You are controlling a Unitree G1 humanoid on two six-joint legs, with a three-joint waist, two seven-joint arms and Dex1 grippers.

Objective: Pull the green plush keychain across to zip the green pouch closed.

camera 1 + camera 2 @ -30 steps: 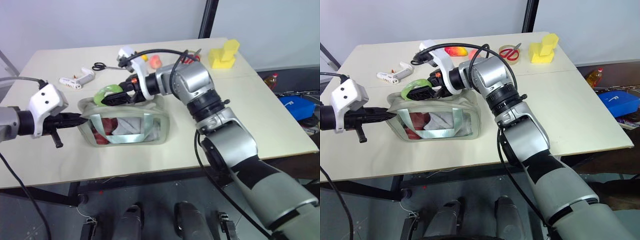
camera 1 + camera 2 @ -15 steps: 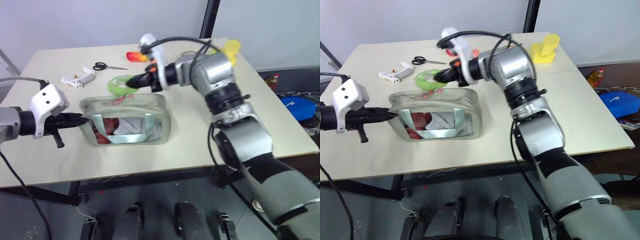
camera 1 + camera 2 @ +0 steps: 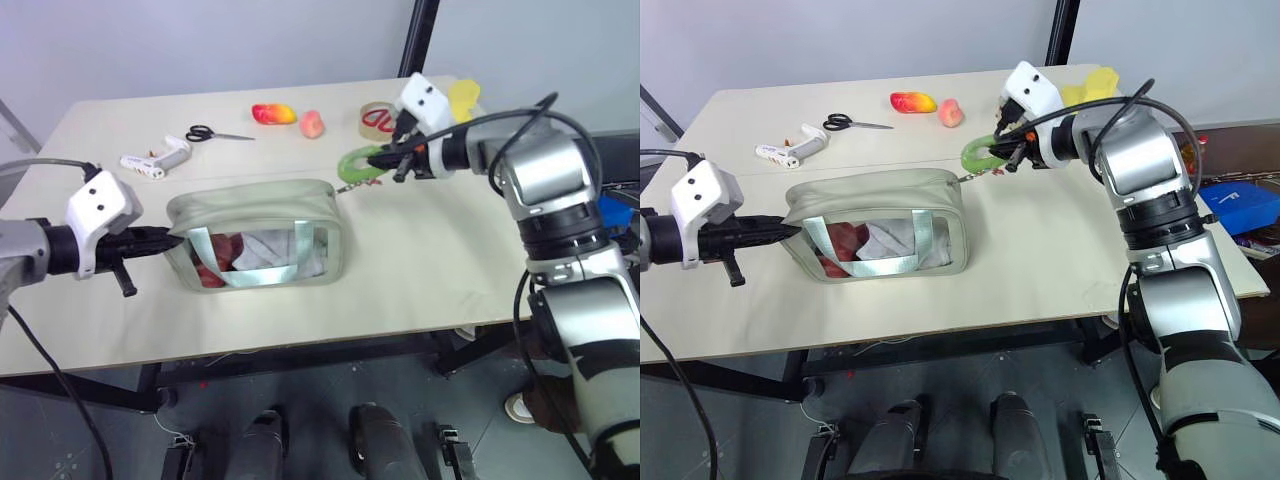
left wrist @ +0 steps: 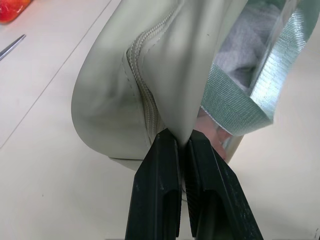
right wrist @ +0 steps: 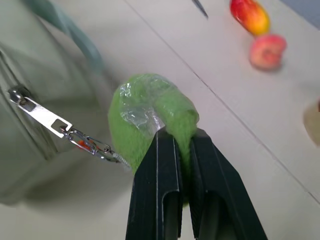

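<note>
Both jaws are clenched: the left gripper (image 3: 170, 238) pinches the fabric end of the pale sage-green boxy pouch (image 3: 262, 240), and the right gripper (image 3: 385, 165) grips the small lime-green plush ring keychain (image 3: 357, 165). From the head cameras, the green pouch sits upright near the middle of the cream bench (image 3: 420, 260), its clear plastic window and woven strap facing the robot, red and grey contents showing through. The green plush keychain hangs just beyond the pouch's right end, lifted off the bench, joined to it by a short metal chain. At the far side of the bench lie black-handled scissors (image 3: 208, 133), a white handheld tool (image 3: 156, 160), a red-yellow toy fruit (image 3: 273, 113), a pink toy peach (image 3: 313, 124), a tape roll (image 3: 378, 118) and a yellow block (image 3: 462, 95).

In the left wrist view, two black fingers (image 4: 159, 195) are squeezed on a fold of smooth matte fabric beside the stitched zipper seam.

In the right wrist view, black fingers (image 5: 159, 192) bite into the fuzzy keychain, partly wrapped in crinkled clear film; a silver zipper pull (image 5: 42, 116) and chain run taut to the pouch.
</note>
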